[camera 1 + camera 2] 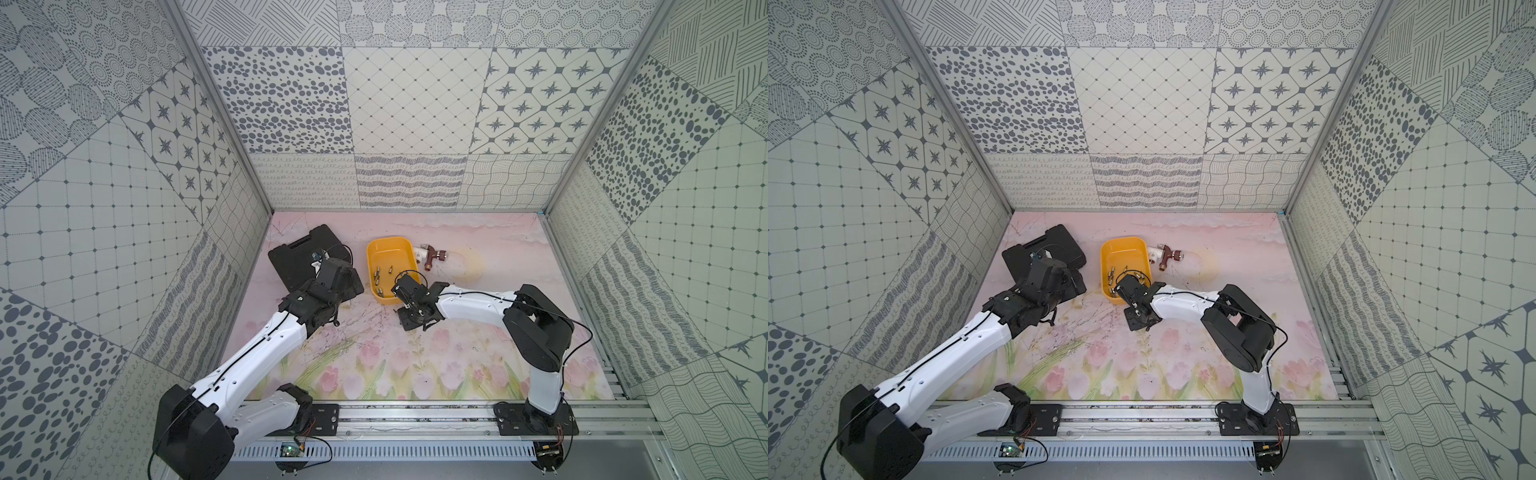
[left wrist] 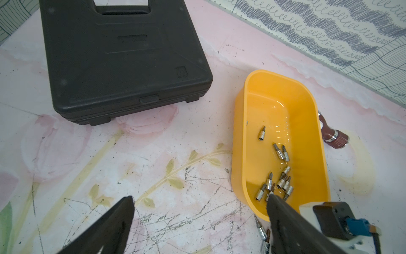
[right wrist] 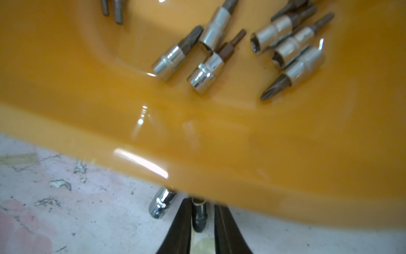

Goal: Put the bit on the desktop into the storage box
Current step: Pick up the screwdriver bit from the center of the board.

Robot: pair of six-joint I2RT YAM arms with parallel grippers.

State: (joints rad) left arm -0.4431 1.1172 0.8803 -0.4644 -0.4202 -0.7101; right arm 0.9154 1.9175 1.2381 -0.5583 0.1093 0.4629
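- The bit [image 3: 198,220] lies on the tabletop [image 3: 66,209], just outside the rounded near end of the storage box [image 3: 197,136] and close under its yellow wall.
- The right gripper [image 3: 201,209] straddles it. The jaws stand narrow, with one dark finger on each side. I cannot tell whether they actually press the bit.
- A second bit [image 3: 159,205] lies just beside the first, chrome socket end outward. Its tip is hidden under the curve of the box wall, and a small stamp on the socket is too blurred to read.
- Inside the box, loose bits [image 2: 279,182] with chrome sockets and dark tips lie scattered, most of them heaped toward the end by the right gripper.
- The left gripper [image 2: 197,202] hangs above the tabletop near the case, jaws spread wide with nothing between them. One finger [image 2: 285,220] covers part of the box's near end and of the bits lying outside it.
- A black tool case [image 1: 299,249] lies closed on the left arm's side, apart from the box. That arm's wrist covers its near corner in both top views. The moulded panel and a small square mark on the lid cannot be read.
- A reddish-brown tap fitting [image 1: 434,255] with a white end lies just beside the box's right long side. In the left wrist view the box wall cuts part of it off.
- In both top views the right arm [image 1: 469,307] hides the box's near end and the bits on the tabletop.
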